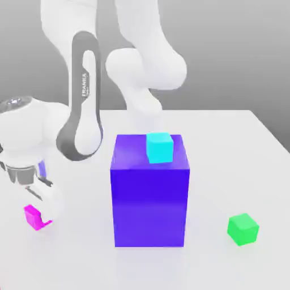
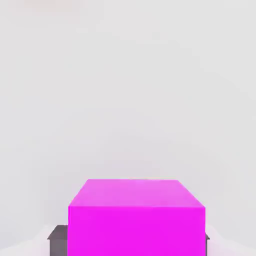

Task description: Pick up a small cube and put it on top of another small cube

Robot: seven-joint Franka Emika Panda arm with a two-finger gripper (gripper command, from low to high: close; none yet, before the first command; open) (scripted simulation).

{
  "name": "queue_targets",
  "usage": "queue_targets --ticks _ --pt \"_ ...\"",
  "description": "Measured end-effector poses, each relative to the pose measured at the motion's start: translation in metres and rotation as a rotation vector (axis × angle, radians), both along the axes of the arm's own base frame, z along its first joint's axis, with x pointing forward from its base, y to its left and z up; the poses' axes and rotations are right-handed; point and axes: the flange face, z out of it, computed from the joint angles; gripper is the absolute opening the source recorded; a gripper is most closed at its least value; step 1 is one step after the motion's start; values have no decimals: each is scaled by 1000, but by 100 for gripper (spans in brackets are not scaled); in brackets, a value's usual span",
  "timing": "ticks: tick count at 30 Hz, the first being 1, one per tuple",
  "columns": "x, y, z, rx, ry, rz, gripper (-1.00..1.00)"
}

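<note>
At the exterior view's left the white gripper (image 1: pixel 41 210) is down at the white table (image 1: pixel 238 141), its fingers straddling the small magenta cube (image 1: pixel 33 217), which sits on the surface there; in the hand view the magenta cube (image 2: pixel 136 218) lies between the dark finger pads (image 2: pixel 58 240), the jaws closed against its two sides. The small green cube (image 1: pixel 243 229) rests on the table at the exterior view's right, well apart from the magenta one; between them stands the big blue-violet block (image 1: pixel 150 198), with a cyan cube (image 1: pixel 160 147) on its top face.
</note>
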Motion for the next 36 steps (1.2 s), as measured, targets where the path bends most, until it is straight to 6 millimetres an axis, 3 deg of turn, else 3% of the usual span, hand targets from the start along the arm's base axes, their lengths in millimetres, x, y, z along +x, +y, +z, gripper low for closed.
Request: queue_targets --ticks 2,4,9,12,16,20,28,32,34,36 --pt "28 7 7 -16 -12 78 -100" --pt "67 34 11 -28 -26 184 -100" --pt "155 142 24 -45 -73 461 -100" --pt "175 212 31 -40 -87 569 -100" --pt "166 290 39 -25 -78 640 -100" --pt "142 359 46 -12 -63 698 -100" --pt "60 489 57 0 -27 843 -100" --pt "12 526 51 1 -5 895 -100" --pt "23 508 32 0 -2 837 -100" --pt "24 505 10 0 -1 826 -100"
